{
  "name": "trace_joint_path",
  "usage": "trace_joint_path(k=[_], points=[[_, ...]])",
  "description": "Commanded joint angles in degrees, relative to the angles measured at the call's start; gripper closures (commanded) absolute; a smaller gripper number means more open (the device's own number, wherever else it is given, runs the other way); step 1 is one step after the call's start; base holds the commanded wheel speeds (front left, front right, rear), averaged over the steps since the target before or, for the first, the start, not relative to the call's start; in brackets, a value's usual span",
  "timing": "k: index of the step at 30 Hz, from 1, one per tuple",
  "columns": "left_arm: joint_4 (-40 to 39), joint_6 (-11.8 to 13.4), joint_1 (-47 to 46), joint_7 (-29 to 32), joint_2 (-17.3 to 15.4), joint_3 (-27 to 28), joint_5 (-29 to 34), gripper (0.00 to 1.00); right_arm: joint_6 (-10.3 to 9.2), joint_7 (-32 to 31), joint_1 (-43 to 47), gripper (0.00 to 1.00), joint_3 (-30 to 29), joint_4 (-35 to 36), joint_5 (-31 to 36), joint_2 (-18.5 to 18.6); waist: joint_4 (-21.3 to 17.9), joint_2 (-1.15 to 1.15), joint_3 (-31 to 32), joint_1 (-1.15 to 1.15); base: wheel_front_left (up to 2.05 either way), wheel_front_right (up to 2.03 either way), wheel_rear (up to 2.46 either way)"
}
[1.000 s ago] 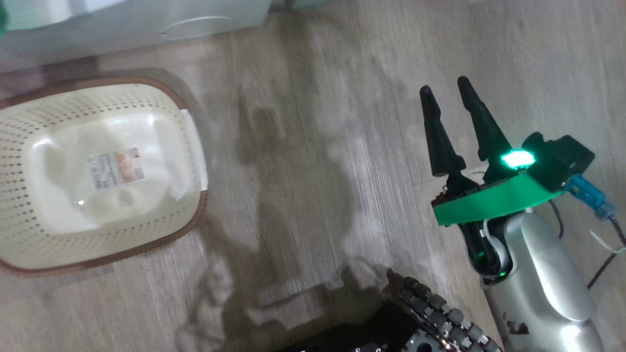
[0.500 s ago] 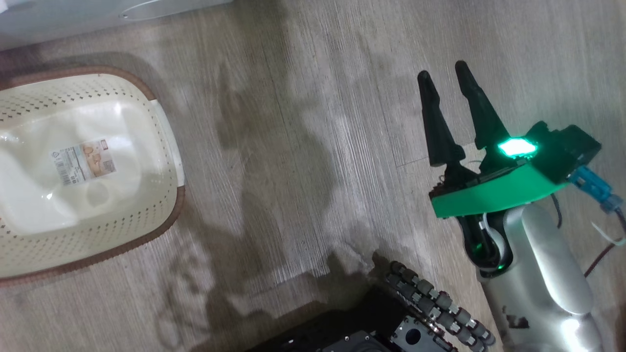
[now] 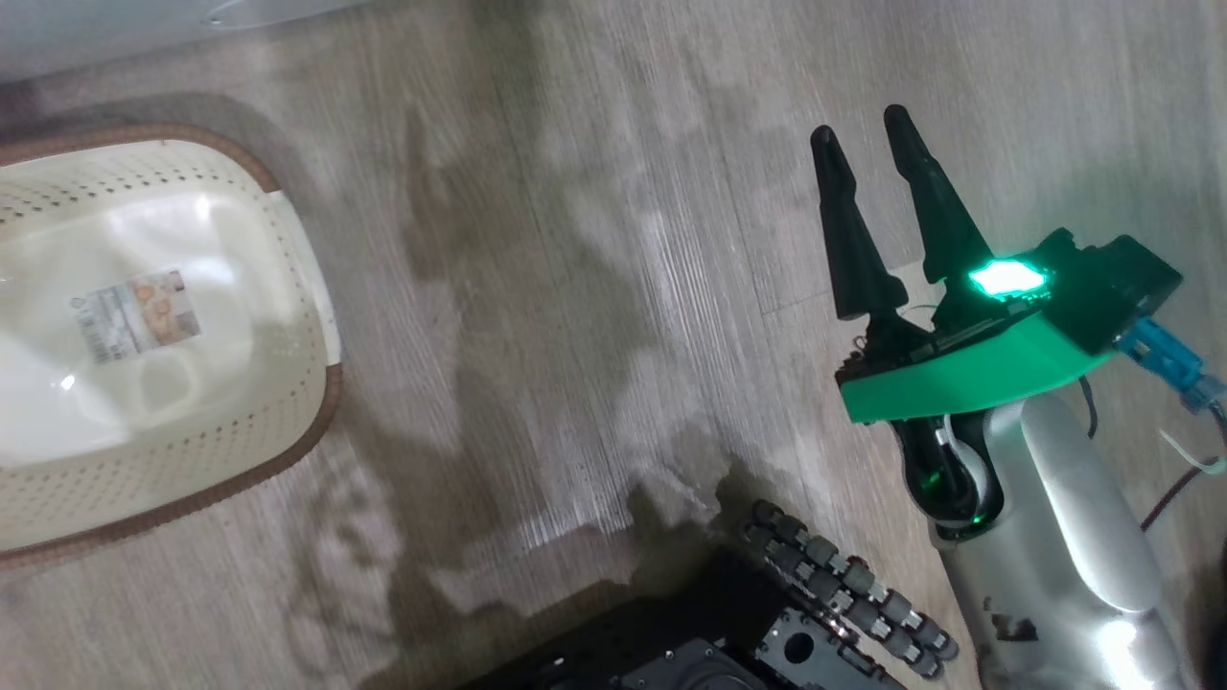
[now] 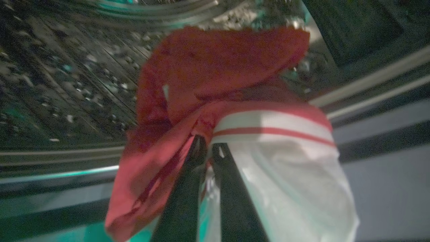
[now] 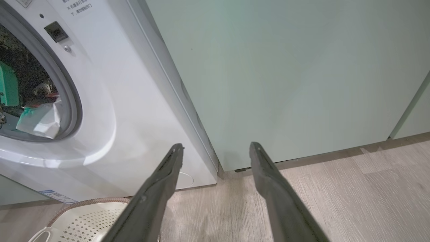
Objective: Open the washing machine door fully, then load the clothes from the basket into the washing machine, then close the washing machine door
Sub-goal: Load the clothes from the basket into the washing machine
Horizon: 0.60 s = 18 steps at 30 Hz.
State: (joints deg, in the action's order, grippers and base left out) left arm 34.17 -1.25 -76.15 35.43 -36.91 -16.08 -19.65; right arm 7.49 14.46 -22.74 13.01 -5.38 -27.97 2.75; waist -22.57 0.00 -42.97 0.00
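In the left wrist view my left gripper (image 4: 208, 145) is inside the washing machine's metal drum (image 4: 67, 84), its two fingers pinched together on the clothes (image 4: 218, 67), a red and white garment. The cream basket (image 3: 316, 402) sits on the floor at the left, with nothing but a sticker on its bottom; its corner (image 5: 84, 218) also appears below the washing machine (image 5: 134, 111). A white cloth (image 5: 40, 121) lies in the round opening. My right gripper (image 3: 860, 125) hangs open over bare floor, well right of the basket, and its fingers stand wide apart around nothing (image 5: 216, 145). The washing machine door is out of view.
A pale green cabinet (image 5: 285, 74) stands right of the washer, flush with its side. My black base with its roller wheel (image 3: 844, 594) is at the bottom of the head view. Wooden floor (image 3: 594, 287) lies between basket and right arm.
The head camera has swung, so the basket and the washer's base slide left and up in the picture. The right gripper stays open in much the same place.
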Motion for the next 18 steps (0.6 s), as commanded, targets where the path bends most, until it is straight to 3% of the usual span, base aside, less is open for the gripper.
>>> trace_joint_path(k=[1,7,18], points=[[-3.00,1.02,-4.21,-3.39,-3.97,1.98,1.58,1.00,0.00,0.53,0.75,0.00,1.20,2.08,-0.91,0.12,-0.99,0.00,-1.13,0.00,0.00,0.00,0.00],[-4.41,2.51,-9.37,-11.84,-6.62,2.19,5.16,1.00,0.00,0.53,0.77,0.00,2.01,3.05,-2.46,0.12,-3.71,0.00,-4.69,0.00,0.00,0.00,0.00],[-0.95,1.06,-17.55,-22.31,-10.63,0.26,10.16,1.00,0.00,0.53,1.00,0.00,4.08,5.23,-5.00,0.12,-7.54,0.00,-9.50,0.00,0.00,0.00,0.00]])
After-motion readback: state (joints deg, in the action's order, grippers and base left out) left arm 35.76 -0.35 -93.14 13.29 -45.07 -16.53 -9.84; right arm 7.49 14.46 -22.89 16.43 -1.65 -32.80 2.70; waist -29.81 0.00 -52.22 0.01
